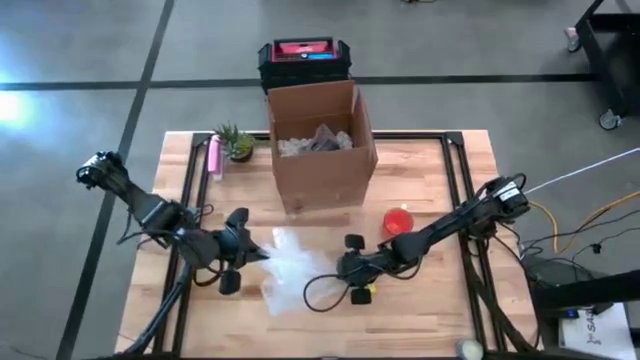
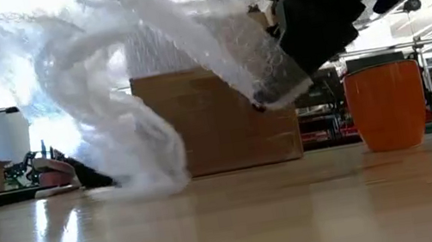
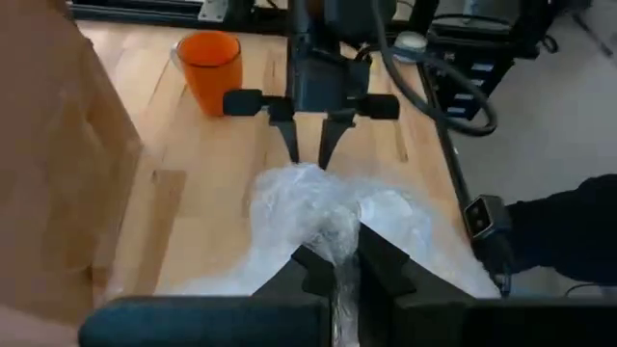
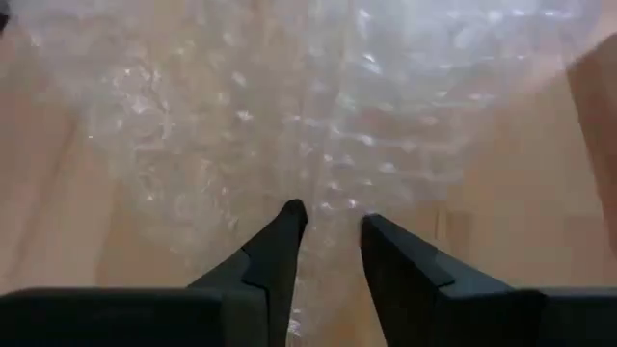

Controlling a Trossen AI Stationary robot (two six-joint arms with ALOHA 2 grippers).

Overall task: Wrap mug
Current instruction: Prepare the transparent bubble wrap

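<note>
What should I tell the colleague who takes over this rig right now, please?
Left gripper: shut on the bubble wrap, lifting one edge at mid-table.
Right gripper: open, fingers at the wrap's opposite edge, not gripping.
Mug: upright and bare on the table, right of the cardboard box, apart from the wrap.
Done: wrap picked up.
Left: spread the wrap, put the mug on it, wrap it.

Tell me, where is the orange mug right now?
From above, the orange mug stands on the table's right half, just right of the cardboard box, untouched beside the right arm.
</note>
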